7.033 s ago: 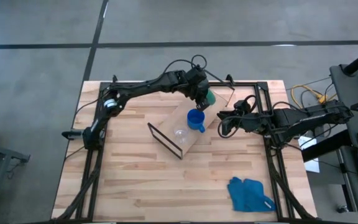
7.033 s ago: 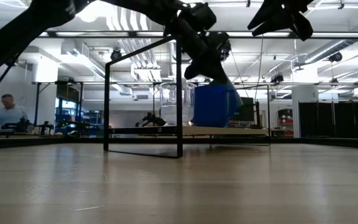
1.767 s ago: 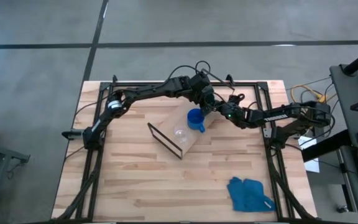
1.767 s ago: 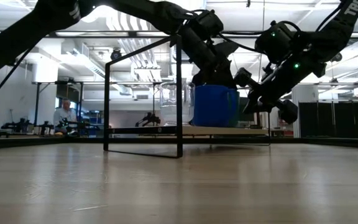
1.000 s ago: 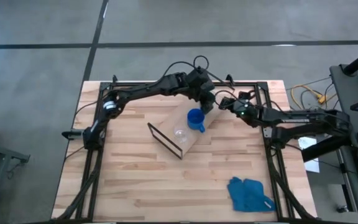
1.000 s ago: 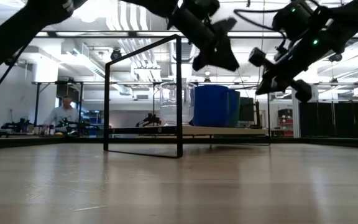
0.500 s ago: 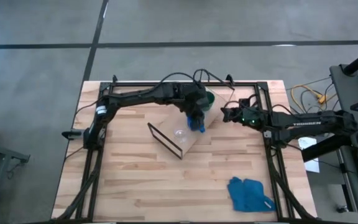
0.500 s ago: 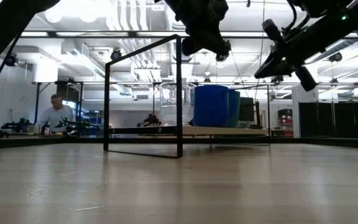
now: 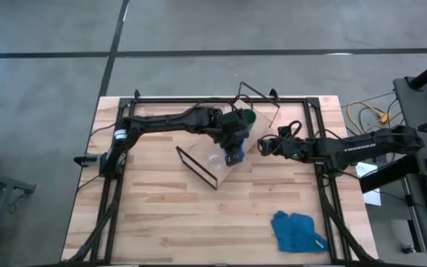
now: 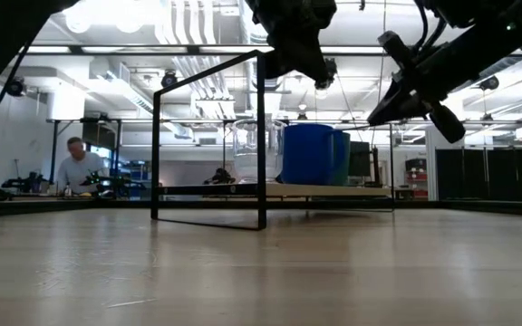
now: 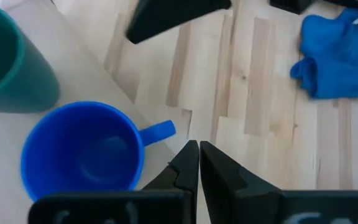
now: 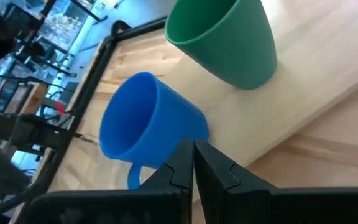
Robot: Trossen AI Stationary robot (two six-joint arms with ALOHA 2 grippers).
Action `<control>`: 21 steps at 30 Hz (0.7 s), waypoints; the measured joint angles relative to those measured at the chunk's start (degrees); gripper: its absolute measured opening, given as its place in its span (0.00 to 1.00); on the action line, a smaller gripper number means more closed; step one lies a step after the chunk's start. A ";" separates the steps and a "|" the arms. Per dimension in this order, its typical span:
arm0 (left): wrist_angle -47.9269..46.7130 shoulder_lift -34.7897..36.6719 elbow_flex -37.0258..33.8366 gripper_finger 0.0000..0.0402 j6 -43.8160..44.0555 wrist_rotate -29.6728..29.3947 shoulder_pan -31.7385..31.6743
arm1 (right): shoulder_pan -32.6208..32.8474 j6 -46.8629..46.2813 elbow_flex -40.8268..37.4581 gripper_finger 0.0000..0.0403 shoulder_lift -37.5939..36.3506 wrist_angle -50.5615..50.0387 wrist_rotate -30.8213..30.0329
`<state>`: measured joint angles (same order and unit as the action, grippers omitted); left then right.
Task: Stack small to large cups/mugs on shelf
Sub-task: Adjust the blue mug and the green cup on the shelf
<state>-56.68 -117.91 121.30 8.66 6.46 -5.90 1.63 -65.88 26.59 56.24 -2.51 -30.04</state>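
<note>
- Left claw (image 9: 234,148) hangs right over the blue mug (image 9: 235,153) on the shelf (image 9: 262,133), fingers pinched together and holding nothing.
- From its wrist view the closed fingertips (image 11: 197,155) sit just beside the mug's handle (image 11: 160,130), with the mug's open mouth (image 11: 82,146) to one side of them.
- That is the relation to watch: the handle points off the shelf edge toward the bench (image 9: 154,215), and the left arm is clearly the nearer one.
- Right claw (image 9: 264,147) hovers just off the shelf's right-hand side, also pinched shut and empty; its wrist view looks at the blue mug (image 12: 148,121) with the green cup (image 12: 229,37) beyond.
- Green cup (image 9: 249,117) stands upright on the shelf, just behind the blue mug; whether they touch, I cannot tell.
- The clear glass cup (image 9: 215,158) stands on the same board, toward the near wire frame (image 9: 196,167).
- In the low view the glass cup (image 10: 252,149) and blue mug (image 10: 308,154) line up side by side.
- All three look to be on the shelf already.
- Blue cloth (image 9: 299,231) lies well apart near the bench's front right corner, out of the way.
- A person (image 10: 75,167) sits in the room beyond.
</note>
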 joint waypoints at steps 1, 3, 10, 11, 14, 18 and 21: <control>0.06 0.00 -0.29 0.00 0.02 0.00 0.26 | 0.00 -0.24 0.00 0.02 0.51 0.20 0.00; 0.25 0.00 -1.41 0.00 0.70 0.02 0.71 | 0.00 -0.34 0.00 0.02 1.32 1.44 -0.02; 2.45 0.02 -7.30 0.00 2.80 0.02 1.74 | 0.00 0.30 0.07 0.02 3.26 5.70 -0.05; 2.93 0.02 -7.81 0.00 2.93 0.01 1.74 | 0.00 0.30 0.07 0.02 3.52 5.80 -0.05; 4.06 0.02 -8.95 0.00 3.02 -1.63 1.74 | 0.00 0.13 0.07 0.02 3.97 6.23 -0.04; 7.56 0.04 -11.12 0.00 3.13 -2.77 1.67 | 0.00 -0.42 0.07 0.02 3.92 6.93 -0.02; 8.44 -0.03 -11.58 0.00 3.18 -2.77 1.64 | 0.00 -0.20 0.07 0.02 3.97 8.64 0.04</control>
<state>-48.24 -117.93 109.72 11.84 3.68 -4.26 1.63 -66.07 26.66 60.21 6.13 -30.00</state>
